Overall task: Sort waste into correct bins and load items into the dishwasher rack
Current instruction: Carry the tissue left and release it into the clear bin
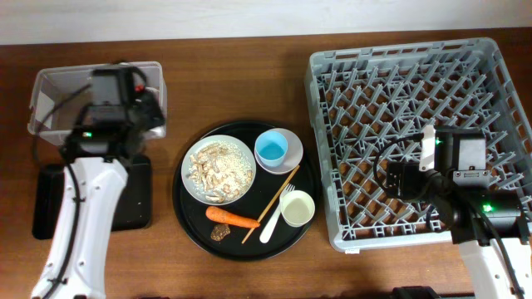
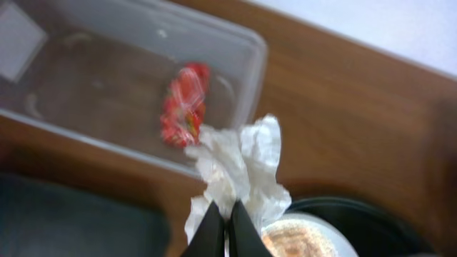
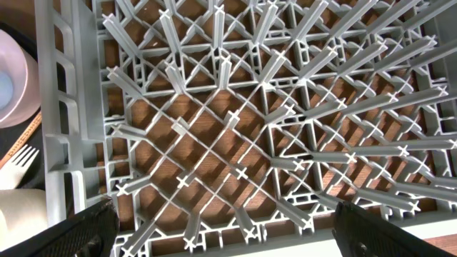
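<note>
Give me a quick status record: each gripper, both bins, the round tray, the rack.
left gripper: shut on tissue, by the tub rim
right gripper: open, holding nothing, above the rack floor
tub: wrapper inside
black tray: nothing seen, partly hidden by the left arm
round tray: plate with scraps, blue cup in bowl, white cup, fork, chopstick, carrot, lump
rack: no dishes seen, part hidden by the right arm
</note>
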Tool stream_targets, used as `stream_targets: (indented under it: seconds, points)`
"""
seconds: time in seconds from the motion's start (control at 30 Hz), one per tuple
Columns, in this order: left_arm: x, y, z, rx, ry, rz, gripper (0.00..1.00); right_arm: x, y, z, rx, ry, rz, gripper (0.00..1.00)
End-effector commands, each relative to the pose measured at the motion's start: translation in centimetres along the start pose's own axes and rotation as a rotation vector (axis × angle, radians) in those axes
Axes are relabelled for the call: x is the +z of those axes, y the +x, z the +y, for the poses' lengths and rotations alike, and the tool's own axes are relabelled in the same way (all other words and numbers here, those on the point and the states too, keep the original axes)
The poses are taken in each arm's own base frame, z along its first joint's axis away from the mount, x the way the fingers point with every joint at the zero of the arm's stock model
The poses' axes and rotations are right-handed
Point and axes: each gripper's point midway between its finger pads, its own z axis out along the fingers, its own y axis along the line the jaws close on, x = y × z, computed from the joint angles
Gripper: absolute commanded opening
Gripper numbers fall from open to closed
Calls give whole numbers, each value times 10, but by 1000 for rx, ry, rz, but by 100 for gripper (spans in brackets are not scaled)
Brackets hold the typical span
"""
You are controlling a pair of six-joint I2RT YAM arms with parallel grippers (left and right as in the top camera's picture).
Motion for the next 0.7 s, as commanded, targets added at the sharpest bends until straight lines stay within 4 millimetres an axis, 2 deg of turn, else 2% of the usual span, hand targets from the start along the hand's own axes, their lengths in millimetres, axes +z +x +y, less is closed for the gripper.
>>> stream_targets:
  seconds: [0.0, 0.07, 0.13, 0.2, 0.27, 0.47, 0.57, 0.67]
  points:
    - [35, -18, 27, -38, -70, -40, 5, -6, -6, -2, 6, 10, -20, 99]
    - [53, -24, 34, -54, -80, -57, 6, -6, -6, -2, 6, 10, -20, 99]
    - [70, -26, 38, -65, -88, -68, 18, -6, -6, -2, 6, 10, -20, 99]
    - [83, -29, 41, -72, -90, -79, 48, -6, -6, -2, 6, 10, -20, 99]
    - [88, -34, 41, -78, -87, -100, 68, -6, -6, -2, 6, 10, -20, 99]
    - [77, -48, 38, -84, -72, -153, 70, -6, -6, -2, 6, 10, -20, 99]
    - [79, -39, 40, -80, -81, -118, 70, -6, -5, -2, 6, 10, -19, 99]
    - [88, -19, 44, -70, -103, -41, 70, -6, -6, -2, 6, 10, -19, 99]
